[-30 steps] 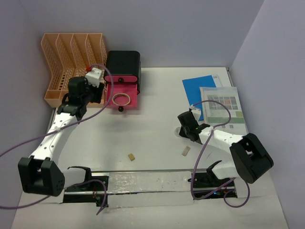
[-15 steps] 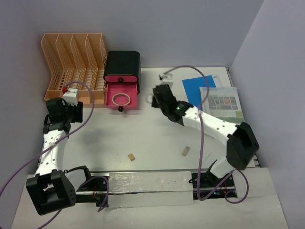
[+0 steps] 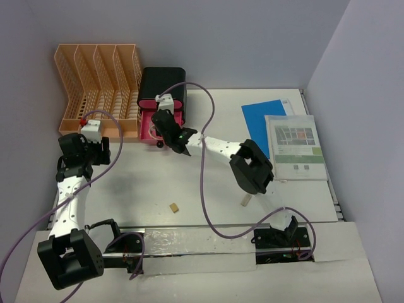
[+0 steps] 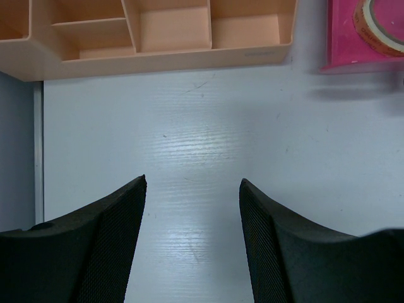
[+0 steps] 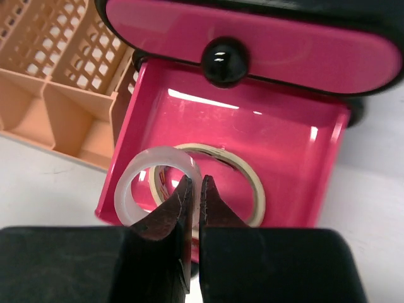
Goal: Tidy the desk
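The white desk [image 3: 208, 177] carries everything. My right gripper [image 3: 165, 123] reaches across to the open pink drawer [image 3: 151, 129] of the black box [image 3: 163, 82]. In the right wrist view it [image 5: 197, 183] is shut on the rim of a clear tape roll [image 5: 158, 154], held above the drawer [image 5: 284, 145]. A beige masking tape roll [image 5: 259, 189] lies flat in the drawer. My left gripper [image 3: 88, 150] is open and empty over bare desk [image 4: 208, 126], a little in front of the peach file rack [image 4: 170, 57].
The peach rack [image 3: 95, 82] stands at the back left beside the black box. A blue booklet [image 3: 265, 120] and a printed sheet [image 3: 293, 145] lie at the right. Two small tan blocks [image 3: 173, 207] [image 3: 246, 200] lie near the front.
My right arm has swung from the right side across to the pink drawer, carrying the clear tape roll. My left gripper has drawn back from the drawer to the left.
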Controlling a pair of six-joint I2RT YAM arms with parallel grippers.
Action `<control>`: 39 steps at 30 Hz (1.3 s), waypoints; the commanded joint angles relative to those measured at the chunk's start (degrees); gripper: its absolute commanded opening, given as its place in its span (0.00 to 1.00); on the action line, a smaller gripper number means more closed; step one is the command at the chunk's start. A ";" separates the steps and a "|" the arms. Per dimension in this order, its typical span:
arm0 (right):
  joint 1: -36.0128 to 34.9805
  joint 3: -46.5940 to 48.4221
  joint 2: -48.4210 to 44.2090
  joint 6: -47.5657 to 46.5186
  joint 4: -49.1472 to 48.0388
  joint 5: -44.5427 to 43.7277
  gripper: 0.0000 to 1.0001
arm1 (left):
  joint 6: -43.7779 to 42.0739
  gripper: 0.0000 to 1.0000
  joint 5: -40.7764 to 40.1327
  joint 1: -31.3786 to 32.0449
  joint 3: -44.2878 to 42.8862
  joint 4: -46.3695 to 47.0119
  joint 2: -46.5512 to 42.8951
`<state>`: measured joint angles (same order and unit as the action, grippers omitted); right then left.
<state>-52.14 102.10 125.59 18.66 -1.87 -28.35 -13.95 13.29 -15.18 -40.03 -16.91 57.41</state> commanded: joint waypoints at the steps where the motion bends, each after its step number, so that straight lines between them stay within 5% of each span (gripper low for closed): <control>1: -0.07 9.40 4.76 -2.22 0.89 -1.00 0.00 | 0.81 0.67 2.18 -0.55 -0.31 1.64 0.60; 18: 0.58 11.29 8.32 2.25 10.89 -3.31 0.00 | 0.68 0.67 2.79 -0.82 0.16 1.97 0.36; 29: 0.99 12.52 8.79 1.73 12.32 -3.64 0.33 | 0.16 0.66 3.50 -0.73 -0.23 1.09 1.05; 39: 1.76 9.99 3.84 0.65 12.04 -3.09 0.34 | -0.79 0.66 5.92 -0.74 -1.24 -0.26 1.14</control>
<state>-50.75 112.85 135.21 20.35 10.81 -30.61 -13.99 15.60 -15.51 -39.99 -17.03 58.48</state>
